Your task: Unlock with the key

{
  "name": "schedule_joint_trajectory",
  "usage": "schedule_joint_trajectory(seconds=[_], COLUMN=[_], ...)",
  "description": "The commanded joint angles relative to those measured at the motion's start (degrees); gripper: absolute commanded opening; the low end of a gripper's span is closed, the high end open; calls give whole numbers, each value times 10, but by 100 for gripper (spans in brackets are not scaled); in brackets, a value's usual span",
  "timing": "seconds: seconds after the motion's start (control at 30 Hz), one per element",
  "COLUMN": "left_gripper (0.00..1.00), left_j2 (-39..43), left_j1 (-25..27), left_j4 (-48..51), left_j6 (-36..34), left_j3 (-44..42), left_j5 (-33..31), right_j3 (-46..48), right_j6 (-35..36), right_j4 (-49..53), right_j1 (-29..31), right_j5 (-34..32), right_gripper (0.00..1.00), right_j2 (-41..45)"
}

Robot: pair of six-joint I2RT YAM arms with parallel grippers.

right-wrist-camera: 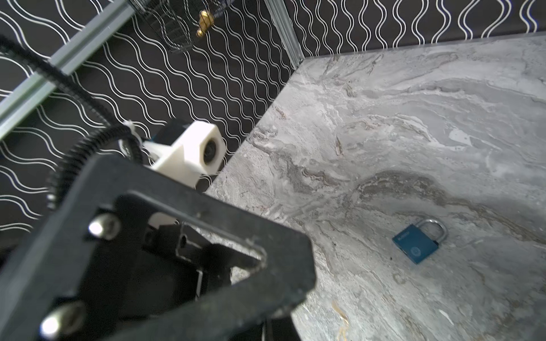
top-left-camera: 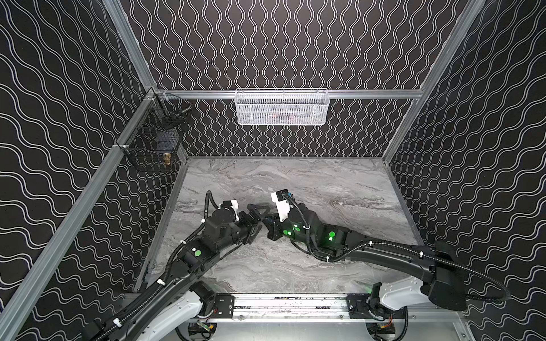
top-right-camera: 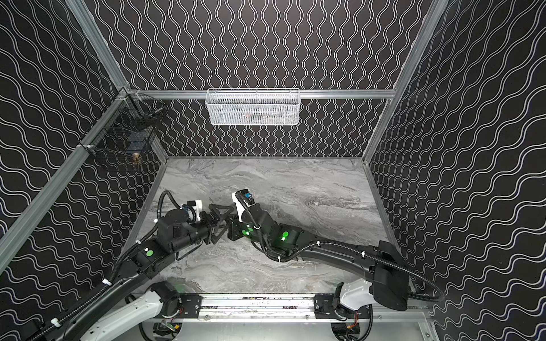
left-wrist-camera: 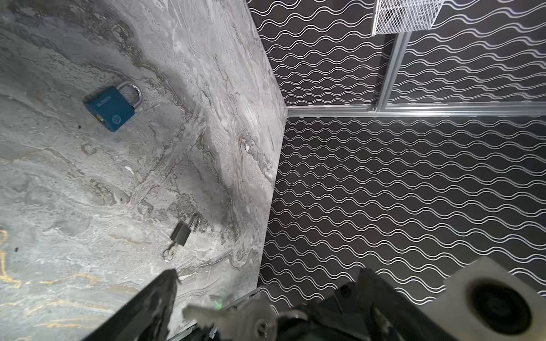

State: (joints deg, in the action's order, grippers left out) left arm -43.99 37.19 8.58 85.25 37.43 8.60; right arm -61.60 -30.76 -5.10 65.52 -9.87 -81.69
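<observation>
Padlocks, 2: one blue padlock [left-wrist-camera: 110, 108], one small dark padlock [left-wrist-camera: 180, 233]. Keys, 1 clearly seen: silver key [left-wrist-camera: 224, 316]. Baskets, 2: one white mesh basket [top-left-camera: 281, 107], one black wire basket [top-left-camera: 153, 152] [top-left-camera: 174, 114]. Two robot arms [top-left-camera: 189, 259] [top-left-camera: 384, 254]. Two wrist cameras [top-left-camera: 233, 204] [top-left-camera: 280, 203].

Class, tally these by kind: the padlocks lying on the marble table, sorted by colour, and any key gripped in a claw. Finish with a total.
Blue padlock: 1
Dark grey padlock: 1
Key gripped in the right claw: 1
Total: 3
</observation>
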Motion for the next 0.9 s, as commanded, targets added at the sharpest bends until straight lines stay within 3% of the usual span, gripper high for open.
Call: schedule_joint_trajectory(seconds=[0.0,0.43,0.87], left_gripper=[99,97,76], left_j2=[0,27,41], left_j1=[2,2,2], left_j4=[-33,-37,-24], left_j6=[30,45,48], left_j3=[-6,-13,-17], left_j5=[-10,-46,-71], right_j3=[-1,31,74], right_j6=[14,17,12], right_j4=[-39,-68,-79], right_j1=[4,16,21], right_j5=[13,27,22], right_gripper=[0,0,0], right_j2=[-4,6,34])
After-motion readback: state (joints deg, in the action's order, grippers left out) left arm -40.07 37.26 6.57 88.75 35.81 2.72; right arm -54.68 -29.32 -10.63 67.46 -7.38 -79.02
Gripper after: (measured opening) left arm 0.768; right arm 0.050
